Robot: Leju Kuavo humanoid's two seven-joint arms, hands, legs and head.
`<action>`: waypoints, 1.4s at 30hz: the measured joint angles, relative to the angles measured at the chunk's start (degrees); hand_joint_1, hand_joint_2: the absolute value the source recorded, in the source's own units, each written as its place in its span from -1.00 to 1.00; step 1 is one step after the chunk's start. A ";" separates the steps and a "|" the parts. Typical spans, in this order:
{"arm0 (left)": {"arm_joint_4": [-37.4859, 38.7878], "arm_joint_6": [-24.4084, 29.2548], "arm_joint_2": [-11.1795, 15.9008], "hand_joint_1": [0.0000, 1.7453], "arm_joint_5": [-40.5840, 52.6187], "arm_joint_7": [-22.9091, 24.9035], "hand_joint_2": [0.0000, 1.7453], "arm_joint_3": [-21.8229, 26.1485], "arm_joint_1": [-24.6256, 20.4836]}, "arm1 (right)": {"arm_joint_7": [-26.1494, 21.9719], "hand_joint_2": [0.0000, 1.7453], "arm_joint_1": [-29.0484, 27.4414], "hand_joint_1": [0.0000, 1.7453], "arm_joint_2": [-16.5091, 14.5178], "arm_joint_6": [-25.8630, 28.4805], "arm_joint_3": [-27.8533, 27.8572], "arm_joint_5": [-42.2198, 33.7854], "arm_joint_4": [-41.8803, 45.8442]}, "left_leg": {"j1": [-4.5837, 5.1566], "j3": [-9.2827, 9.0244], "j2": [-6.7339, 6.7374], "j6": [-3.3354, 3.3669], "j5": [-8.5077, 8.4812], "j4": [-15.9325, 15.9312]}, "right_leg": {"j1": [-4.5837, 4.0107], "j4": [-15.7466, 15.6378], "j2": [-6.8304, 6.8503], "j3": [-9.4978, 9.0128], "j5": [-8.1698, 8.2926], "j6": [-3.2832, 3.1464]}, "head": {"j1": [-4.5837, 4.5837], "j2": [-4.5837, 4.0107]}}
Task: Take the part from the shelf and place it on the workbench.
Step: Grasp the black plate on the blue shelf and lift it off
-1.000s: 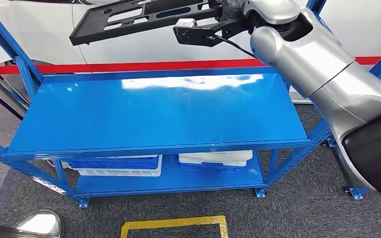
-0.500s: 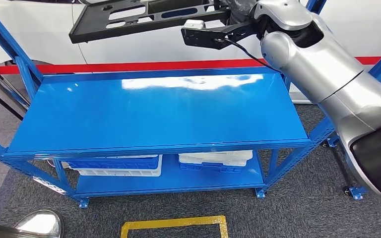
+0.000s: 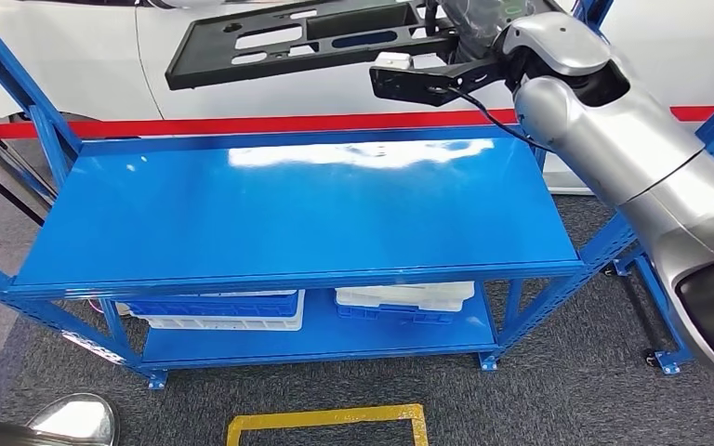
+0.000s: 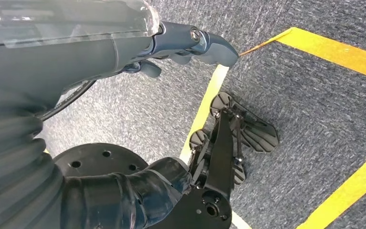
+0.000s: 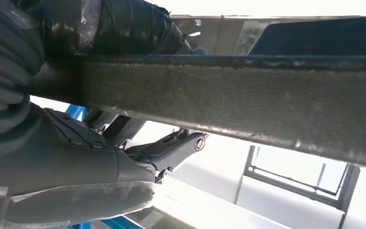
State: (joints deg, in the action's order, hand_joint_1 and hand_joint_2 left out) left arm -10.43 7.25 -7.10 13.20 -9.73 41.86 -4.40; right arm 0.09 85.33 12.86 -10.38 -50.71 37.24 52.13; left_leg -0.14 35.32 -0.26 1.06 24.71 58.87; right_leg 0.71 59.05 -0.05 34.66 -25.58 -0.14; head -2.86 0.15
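The right arm (image 3: 632,158) reaches up and forward over the far right corner of the blue shelf unit (image 3: 297,218), its wrist bent toward the black part (image 3: 307,37). The right hand (image 5: 52,138) is clamped on that part: in the right wrist view the thumb lies over the part's thick edge (image 5: 228,95) and dark fingers wrap under it. The part, a long flat black frame with slots, hangs in the air above the shelf unit's back edge, touching nothing but the hand, tilted with its far-from-hand end a little lower.

Compared with a second ago, the part has shifted toward the arm's side of the shelf unit, and the forearm has swung outward with it.

The shelf unit's top deck is bare and glossy, bounded by a raised blue rim. Below it, the lower deck holds stacked white and blue trays (image 3: 214,308). Yellow floor tape (image 3: 325,423) lies on the carpet in front of the shelf unit.

The left hand (image 4: 190,45) hangs over the carpet, fingers loosely curled, holding nothing.
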 joint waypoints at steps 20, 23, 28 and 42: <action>0.00 -0.07 0.11 -1.00 1.00 0.48 1.00 0.00 -0.21 | 0.11 1.00 -1.62 1.00 1.36 -1.33 -0.16 1.02 0.74 | -0.98 2.94 -0.04 -1.38 -1.73 1.31 | 0.68 1.66 -0.18 -0.53 -1.39 0.05 | -0.01 0.00; 0.00 0.02 -0.01 -1.00 1.59 0.93 1.00 0.00 -0.33 | 1.13 1.00 -0.75 1.00 -0.78 -3.49 -0.94 2.66 -0.57 | -1.18 5.73 0.08 -2.09 4.57 8.83 | 0.62 1.47 -0.14 0.97 -0.01 -1.47 | -0.03 -0.01; 0.00 0.09 -0.04 -1.00 2.80 1.62 1.00 0.00 -1.30 | 3.39 1.00 0.79 1.00 -7.85 -6.26 -3.90 6.71 -7.25 | -0.97 3.14 0.07 -1.60 5.69 12.61 | -0.40 1.57 -0.39 3.74 2.27 -1.86 | -0.04 -0.01; 0.02 0.20 -1.06 -1.00 3.20 2.05 1.00 -0.02 -1.53 | 3.42 1.00 4.78 1.00 -16.75 -6.24 -5.94 8.13 -18.71 | -0.52 0.82 0.61 1.25 -1.79 -0.96 | 0.05 16.76 0.07 7.41 -5.73 1.01 | 0.04 -0.01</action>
State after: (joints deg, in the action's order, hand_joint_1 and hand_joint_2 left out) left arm -10.40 7.45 -8.16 16.39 -7.68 41.83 -5.93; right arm 3.50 90.12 -3.89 -16.62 -56.65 45.37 33.42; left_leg -0.66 36.14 0.34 2.30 22.93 57.91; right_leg 0.77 75.81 0.02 42.07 -31.31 0.87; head -2.82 0.15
